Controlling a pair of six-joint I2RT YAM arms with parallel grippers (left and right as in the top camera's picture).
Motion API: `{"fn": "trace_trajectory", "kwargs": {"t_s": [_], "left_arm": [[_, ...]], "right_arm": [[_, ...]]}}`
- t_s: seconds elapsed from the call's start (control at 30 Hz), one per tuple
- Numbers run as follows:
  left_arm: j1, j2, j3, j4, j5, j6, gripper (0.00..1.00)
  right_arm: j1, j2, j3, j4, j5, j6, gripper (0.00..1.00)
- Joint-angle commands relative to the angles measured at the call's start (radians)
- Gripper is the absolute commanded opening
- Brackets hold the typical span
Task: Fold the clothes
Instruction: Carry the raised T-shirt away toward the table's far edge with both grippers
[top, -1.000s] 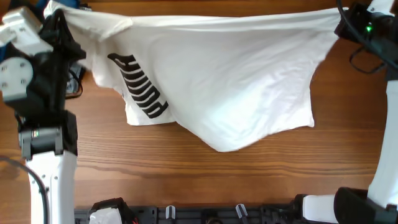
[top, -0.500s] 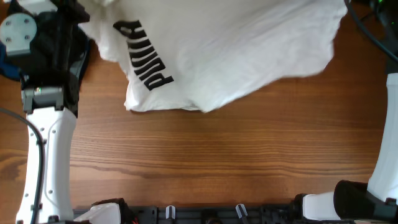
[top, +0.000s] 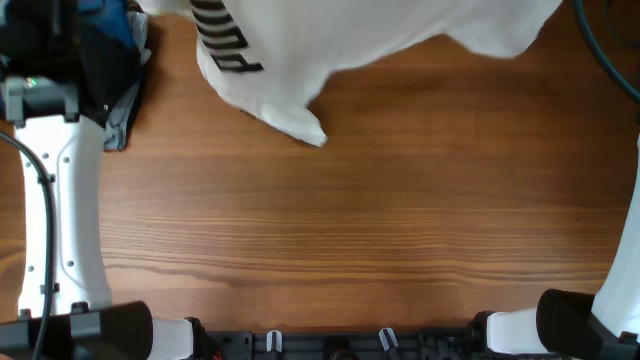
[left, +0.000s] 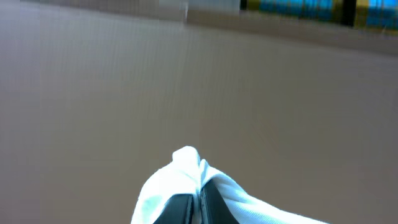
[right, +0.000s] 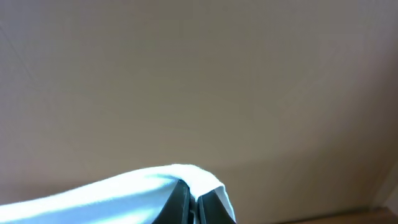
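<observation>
While left fingers (left: 179, 213), right fingers (right: 180, 201) pinch: one white garment (top: 380, 35).

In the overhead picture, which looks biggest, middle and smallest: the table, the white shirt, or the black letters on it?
Largest: wooden table.
Next: white shirt, partly out of frame.
Smallest: black letters, also cut off at the top.

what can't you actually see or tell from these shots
white shirt: overhead, mostly cut off by the top edge.
black lettering: overhead, cropped at the top, unreadable.
left pincer, right pincer: outside the overhead; wrist views show only tips shut on the shirt.
dark blue bundle: overhead, partly behind the left arm.
</observation>
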Motion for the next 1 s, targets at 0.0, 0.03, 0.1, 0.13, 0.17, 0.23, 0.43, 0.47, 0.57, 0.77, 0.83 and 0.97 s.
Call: {"fn": "trace_trajectory", "kwargs": {"t_s": [0.0, 0.03, 0.1, 0.13, 0.17, 0.23, 0.43, 0.47, 0.57, 0.77, 0.83, 0.97], "left_arm": [[0.005, 0.047, 0.095, -0.002, -0.054, 0.041, 0.04], [0.005, 0.05, 0.096, -0.008, -0.054, 0.041, 0.04], [0.005, 0.063, 0.096, -0.017, -0.054, 0.041, 0.04], [0.005, 0.07, 0.096, -0.027, -0.055, 0.041, 0.04], [0.005, 0.082, 0.096, -0.037, -0.06, 0.041, 0.04], [0.005, 0.1, 0.096, -0.063, -0.061, 0.041, 0.04], [0.0, 0.158, 0.096, -0.114, -0.061, 0.034, 0.04], [-0.002, 0.166, 0.096, -0.114, -0.061, 0.033, 0.04], [-0.005, 0.185, 0.096, -0.108, -0.062, 0.032, 0.04], [-0.016, 0.208, 0.096, -0.043, -0.08, 0.01, 0.04], [-0.027, 0.209, 0.097, 0.04, -0.08, 0.011, 0.04], [-0.045, 0.208, 0.141, 0.125, -0.08, 0.011, 0.04]], "right_arm": [[0.0, 0.026, 0.018, -0.002, 0.055, -0.033, 0.04], [0.0, 0.029, 0.018, -0.005, 0.055, -0.032, 0.04], [0.0, 0.036, 0.018, -0.004, 0.054, -0.047, 0.04], [0.0, 0.043, 0.018, 0.0, 0.058, -0.06, 0.05], [-0.001, 0.048, 0.018, 0.003, 0.066, -0.061, 0.04], [0.0, 0.062, 0.018, 0.005, 0.08, -0.059, 0.05], [0.003, 0.121, 0.018, -0.017, 0.076, -0.059, 0.04], [0.008, 0.134, 0.018, -0.025, 0.077, -0.06, 0.04], [0.025, 0.171, 0.018, -0.028, 0.077, -0.067, 0.04], [0.067, 0.227, 0.018, 0.053, 0.095, -0.085, 0.04], [0.082, 0.229, 0.018, 0.122, 0.126, -0.085, 0.04], [0.101, 0.229, 0.066, 0.179, 0.173, -0.09, 0.04]]}}
